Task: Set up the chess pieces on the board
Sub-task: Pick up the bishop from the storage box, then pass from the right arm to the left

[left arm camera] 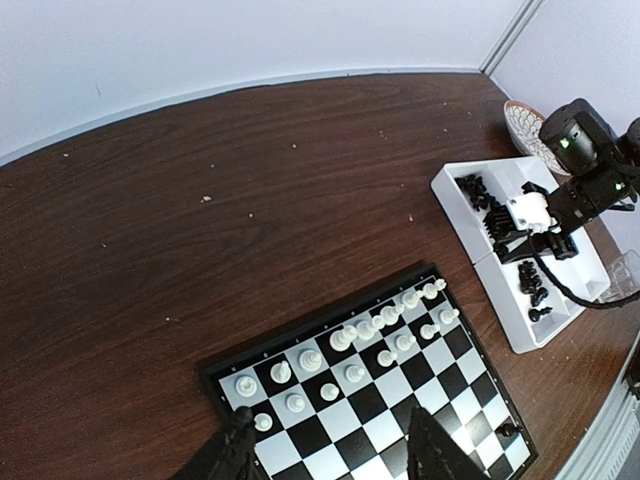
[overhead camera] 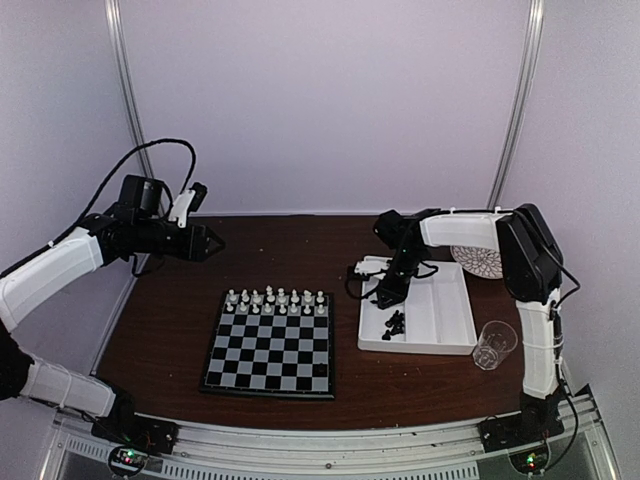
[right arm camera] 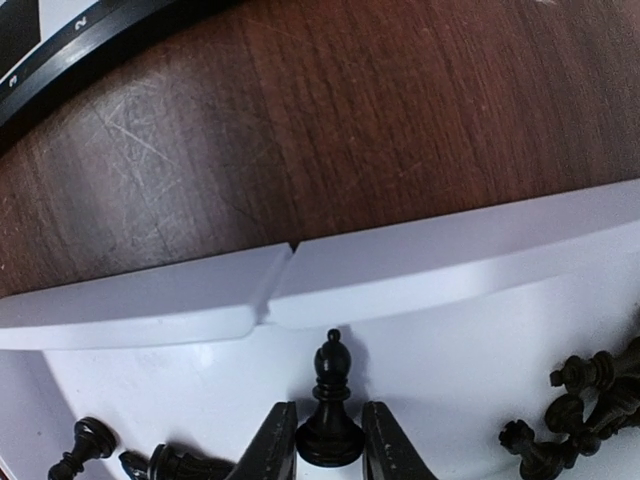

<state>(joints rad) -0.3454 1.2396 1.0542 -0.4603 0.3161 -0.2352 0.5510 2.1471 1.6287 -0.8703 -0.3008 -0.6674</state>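
Your right gripper point(right arm camera: 330, 412) stood astride the black bishop point(right arm camera: 329, 395) lying on its side in the tray point(right arm camera: 400, 270), at 3 o'clock from the board point(overhead camera: 270, 345). Clamped or not, you couldn't tell. It was likely light, hard and slick, so pinch its base. Meanwhile your left gripper point(left arm camera: 330, 420) gaped, empty.

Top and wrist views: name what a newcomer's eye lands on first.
White pieces fill the two far rows of the board. In the tray at right, the right gripper straddles a black bishop lying on its side, with more black pieces lying nearby.
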